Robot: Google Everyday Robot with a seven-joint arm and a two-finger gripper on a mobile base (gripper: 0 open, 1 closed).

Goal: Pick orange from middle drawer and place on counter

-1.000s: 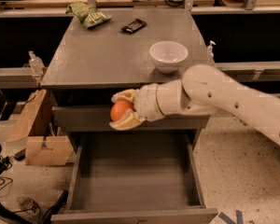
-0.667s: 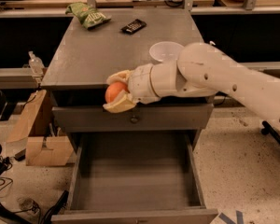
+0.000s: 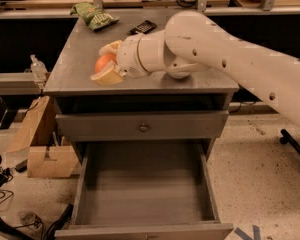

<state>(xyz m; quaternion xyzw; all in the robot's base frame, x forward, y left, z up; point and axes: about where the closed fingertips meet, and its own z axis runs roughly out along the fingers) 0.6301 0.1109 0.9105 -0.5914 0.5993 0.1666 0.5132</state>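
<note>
Holding orange [image 3: 103, 63], gripper [image 3: 107, 62] over counter [image 3: 70, 70], drawer [image 3: 145, 186] open

Cream end effector [image 3: 104, 63] (over grey counter [image 3: 72, 66])

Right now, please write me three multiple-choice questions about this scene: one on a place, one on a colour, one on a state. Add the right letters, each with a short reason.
1. Where is the small round orange fruit?
A. on the speckled floor
B. in the robot's gripper, over the flat grey counter
C. inside a cardboard box

2. What colour is the crumpled snack bag at the counter's back edge?
A. green
B. red
C. blue

3. In what state is the wide grey middle drawer?
A. pushed shut
B. pulled out, with fruit inside
C. pulled out, with a bare floor

Answers: 1 B, the gripper holds the fruit above the counter's left part; 2 A, the bag is plainly green; 3 C, only its grey floor shows.
</note>
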